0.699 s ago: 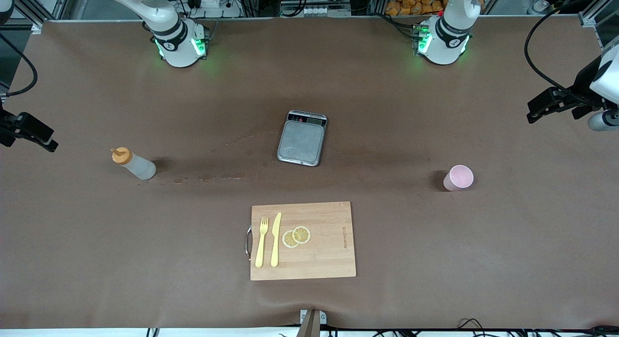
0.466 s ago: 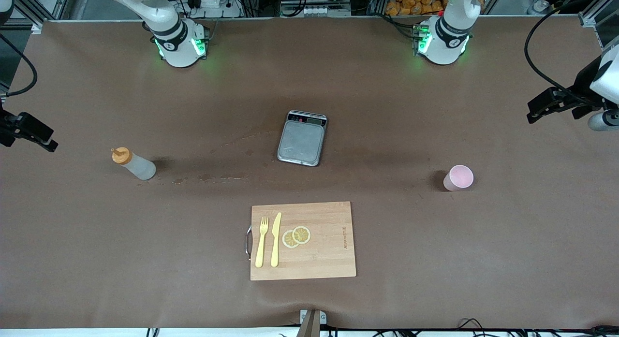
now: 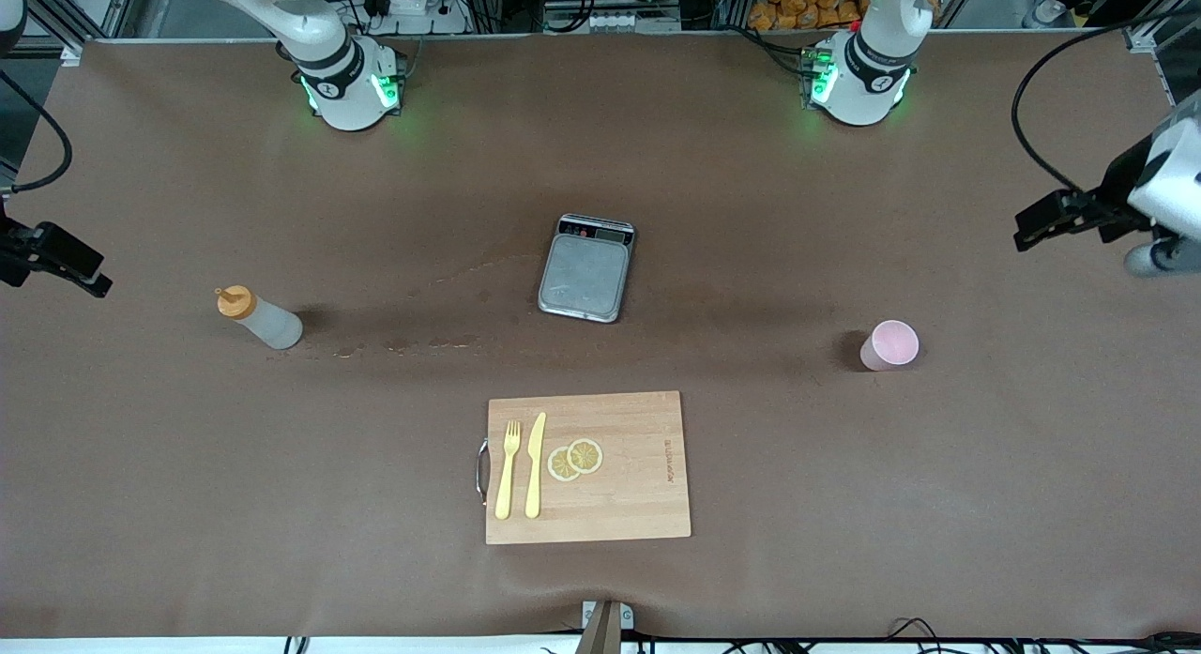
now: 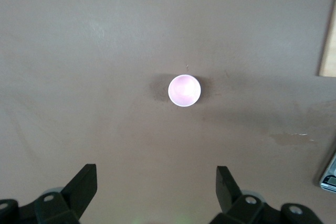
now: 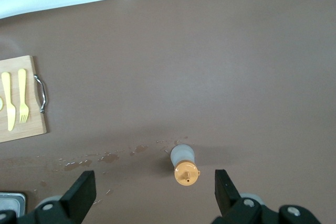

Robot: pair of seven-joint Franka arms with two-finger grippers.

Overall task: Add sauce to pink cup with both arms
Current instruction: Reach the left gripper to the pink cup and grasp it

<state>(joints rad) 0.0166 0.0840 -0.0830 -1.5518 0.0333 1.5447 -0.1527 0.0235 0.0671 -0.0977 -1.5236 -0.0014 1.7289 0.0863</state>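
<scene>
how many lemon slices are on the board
2. Both lemon slices lie overlapping on the board, beside the knife, one slightly nearer the front camera than the other. None seems hidden.

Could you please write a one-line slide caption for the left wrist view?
Left hand, fingers open, high over the upright, empty pink cup on the brown table.

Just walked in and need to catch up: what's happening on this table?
Nothing is held yet. The left gripper hangs open above the upright pink cup; the right gripper hangs open above the standing sauce bottle. Between them sit a scale and, nearer the camera, a cutting board.
</scene>
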